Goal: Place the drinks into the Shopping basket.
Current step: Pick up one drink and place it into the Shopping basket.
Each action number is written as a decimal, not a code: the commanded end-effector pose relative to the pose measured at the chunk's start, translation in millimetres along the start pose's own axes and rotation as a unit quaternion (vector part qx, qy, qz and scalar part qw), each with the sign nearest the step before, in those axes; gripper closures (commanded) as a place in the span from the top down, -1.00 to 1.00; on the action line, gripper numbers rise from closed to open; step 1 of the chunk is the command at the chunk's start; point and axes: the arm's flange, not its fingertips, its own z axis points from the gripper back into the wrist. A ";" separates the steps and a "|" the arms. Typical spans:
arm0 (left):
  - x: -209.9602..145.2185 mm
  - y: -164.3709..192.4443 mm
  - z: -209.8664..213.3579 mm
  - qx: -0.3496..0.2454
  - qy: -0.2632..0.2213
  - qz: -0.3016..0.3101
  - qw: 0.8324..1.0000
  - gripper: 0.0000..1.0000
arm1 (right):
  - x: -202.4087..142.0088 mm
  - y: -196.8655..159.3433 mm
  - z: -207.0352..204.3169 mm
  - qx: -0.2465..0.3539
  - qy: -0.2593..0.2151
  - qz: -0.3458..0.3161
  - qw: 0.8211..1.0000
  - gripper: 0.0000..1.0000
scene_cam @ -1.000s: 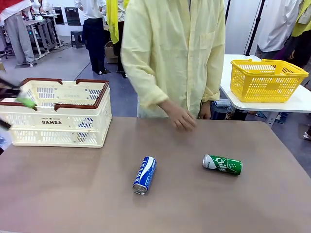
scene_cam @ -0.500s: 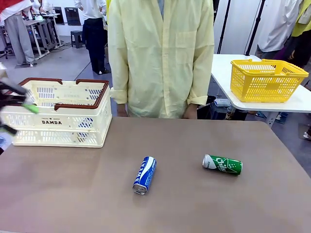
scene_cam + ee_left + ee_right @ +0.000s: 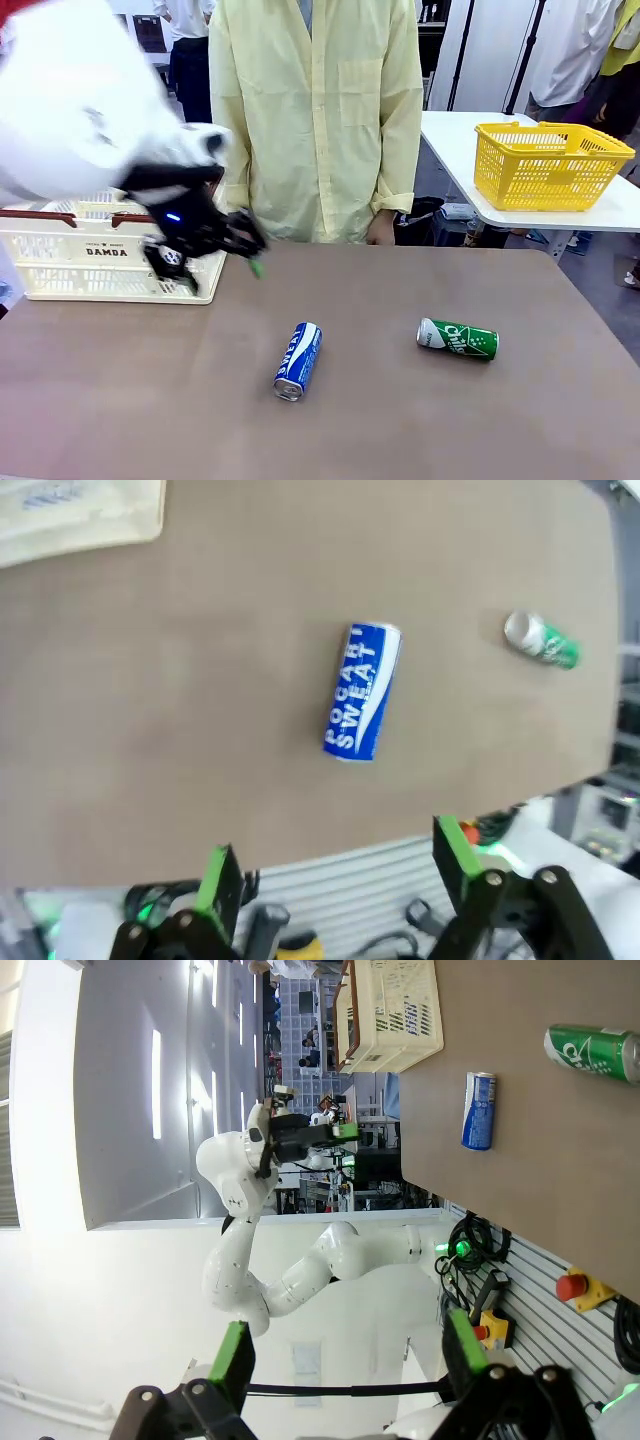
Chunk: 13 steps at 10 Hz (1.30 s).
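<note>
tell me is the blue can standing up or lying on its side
Lying on its side: the blue can rests lengthwise on the table, one round end facing the near edge.

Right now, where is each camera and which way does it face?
Front: robot's side, facing across the table at the person; left hand shows.
Left wrist: above the table, looking down on the blue can past its open fingers.
Right wrist: beside the table, rolled sideways, facing the left hand; open right hand below.
Shared: blue can and green can, all three.
</note>
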 end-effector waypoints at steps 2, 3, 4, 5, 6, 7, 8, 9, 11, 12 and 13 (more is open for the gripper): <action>-1.2 -56.7 -70.9 0.090 -0.050 -0.038 0.994 1.00 | -0.4 4.3 -0.5 0.004 -0.001 -0.001 1.000 1.00; -10.5 -72.9 -95.9 0.091 -0.035 -0.076 0.992 1.00 | -0.4 4.3 -0.5 0.004 -0.001 -0.001 1.000 1.00; -11.6 -81.9 -116.4 0.104 -0.057 -0.083 0.989 1.00 | -0.4 4.3 -0.5 0.004 -0.001 -0.001 1.000 1.00; -7.9 -83.7 -130.4 0.097 -0.037 -0.108 0.989 1.00 | -0.4 4.3 -0.5 0.004 -0.001 -0.001 1.000 1.00; -5.6 -82.8 -145.7 0.108 -0.024 -0.106 0.988 1.00 | -0.4 4.3 -0.5 0.004 -0.001 -0.001 1.000 1.00; -6.0 -81.2 -160.5 0.119 -0.006 -0.097 0.988 1.00 | -0.4 4.3 -0.5 0.004 -0.001 -0.001 1.000 1.00; -6.7 -80.6 -173.9 0.120 -0.001 -0.098 0.988 1.00 | -0.4 4.3 -0.5 0.004 -0.001 -0.001 1.000 1.00; -4.7 -80.4 -182.3 0.117 -0.001 -0.095 0.989 1.00 | -0.4 4.3 -0.5 0.004 -0.001 -0.001 1.000 1.00; -1.8 -79.2 -195.7 0.119 0.010 -0.083 0.989 1.00 | -0.4 4.3 -0.5 0.004 -0.001 -0.001 1.000 1.00; -1.3 -79.3 -198.7 0.118 0.011 -0.086 0.989 1.00 | -0.4 4.3 -0.5 0.004 -0.001 -0.001 1.000 1.00; -0.5 -79.6 -199.9 0.109 0.004 -0.116 0.987 1.00 | -0.4 4.3 -0.5 0.004 -0.001 -0.001 1.000 1.00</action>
